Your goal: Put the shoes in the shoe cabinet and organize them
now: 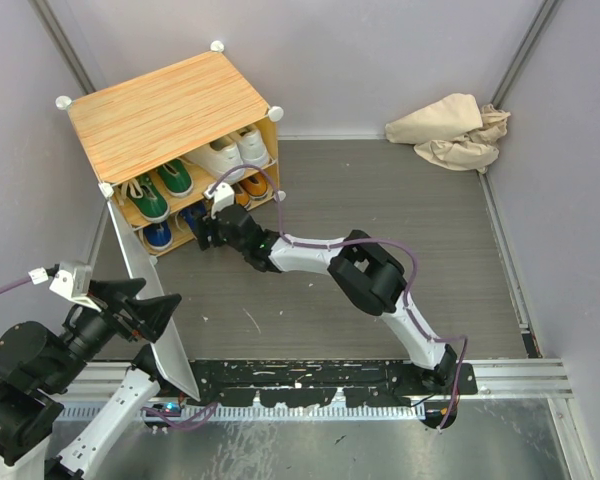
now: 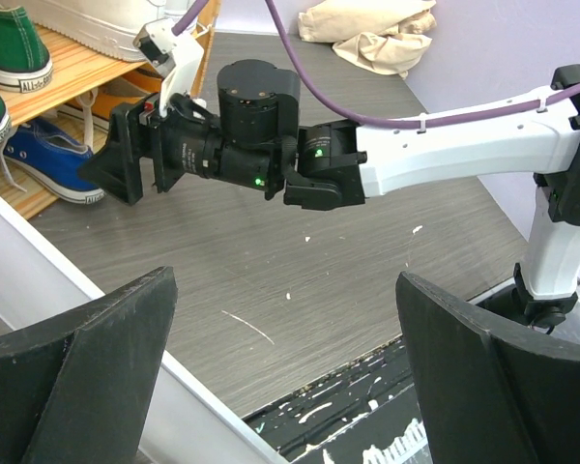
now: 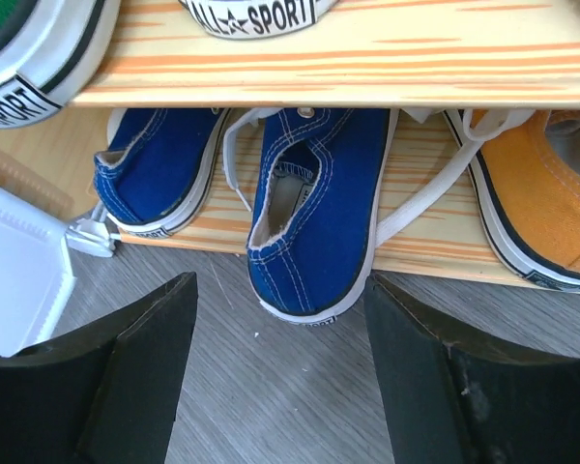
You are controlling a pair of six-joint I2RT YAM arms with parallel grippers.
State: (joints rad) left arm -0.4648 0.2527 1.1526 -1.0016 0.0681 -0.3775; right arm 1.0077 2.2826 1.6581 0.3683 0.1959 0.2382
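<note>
The shoe cabinet stands at the back left with its white door swung open. White shoes and green shoes sit on the upper shelf, blue shoes and orange shoes on the lower one. My right gripper is open and empty at the lower shelf's front. In the right wrist view its fingers flank the heel of a blue shoe, which juts over the shelf edge. A second blue shoe lies to its left, an orange shoe to its right. My left gripper is open and empty beside the door.
A crumpled beige cloth lies in the back right corner. Purple walls close in the floor on three sides. A black rail runs along the near edge. In the left wrist view, the door edge crosses below the left finger.
</note>
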